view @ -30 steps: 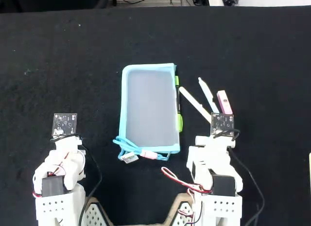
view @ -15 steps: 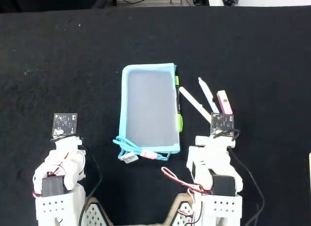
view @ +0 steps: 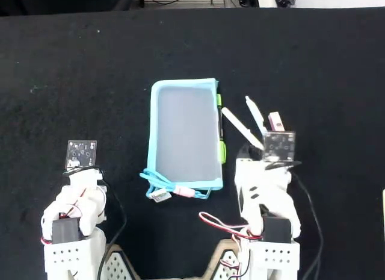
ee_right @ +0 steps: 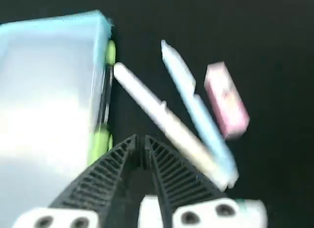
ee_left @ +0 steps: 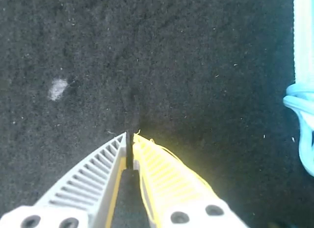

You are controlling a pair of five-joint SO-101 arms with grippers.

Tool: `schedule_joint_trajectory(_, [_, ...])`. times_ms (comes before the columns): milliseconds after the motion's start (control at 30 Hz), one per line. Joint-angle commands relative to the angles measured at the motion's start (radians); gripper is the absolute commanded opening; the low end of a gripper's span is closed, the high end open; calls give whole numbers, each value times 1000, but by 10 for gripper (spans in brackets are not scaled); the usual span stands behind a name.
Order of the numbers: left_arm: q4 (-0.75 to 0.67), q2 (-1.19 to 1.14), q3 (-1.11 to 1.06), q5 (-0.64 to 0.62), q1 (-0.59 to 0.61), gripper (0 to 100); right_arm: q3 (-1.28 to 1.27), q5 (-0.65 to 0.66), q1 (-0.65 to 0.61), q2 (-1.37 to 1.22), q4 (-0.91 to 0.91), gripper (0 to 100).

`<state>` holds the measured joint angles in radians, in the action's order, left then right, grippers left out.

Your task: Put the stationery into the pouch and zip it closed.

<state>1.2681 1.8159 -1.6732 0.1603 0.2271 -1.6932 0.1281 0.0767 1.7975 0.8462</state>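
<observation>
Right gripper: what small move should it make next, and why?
Probably open the right gripper and lower it onto the white pen just ahead. It is shut now, and that pen, the pale blue pen and the pink eraser all lie outside the pouch.

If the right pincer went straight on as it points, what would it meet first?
Probably the white pen, lying slantwise just ahead of the shut right pincer. Its height over the table is unclear, so it could pass above.
</observation>
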Motion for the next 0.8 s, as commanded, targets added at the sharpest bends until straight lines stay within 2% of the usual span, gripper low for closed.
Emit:
schedule_joint_trajectory(0, [-55, 8, -22, 9, 56, 30, 16, 275, 18, 96, -69, 15])
schedule_joint_trajectory(133, [-245, 8, -19, 23, 205, 30, 56, 364, 41, 96, -20, 15])
schedule_joint_trajectory(200, [-344, 8, -1, 129, 277, 30, 114, 367, 78, 96, 44, 15])
schedule_joint_trajectory(267, [-422, 8, 4, 227, 294, 30, 202, 367, 120, 96, 121, 15])
schedule_joint_trajectory(367, [-468, 8, 28, 245, 259, 30, 344, 368, 120, 91, 227, 15])
schedule_joint_trajectory(533, [-468, 3, 176, 94, 206, 30, 499, 353, -35, 87, 311, 15])
schedule_joint_trajectory(600, [-468, 3, 228, 51, 177, 30, 521, 307, -117, 61, 321, 15])
schedule_joint_trajectory(767, [-479, 2, 295, -25, 36, 30, 542, 242, -342, -166, 281, 15])
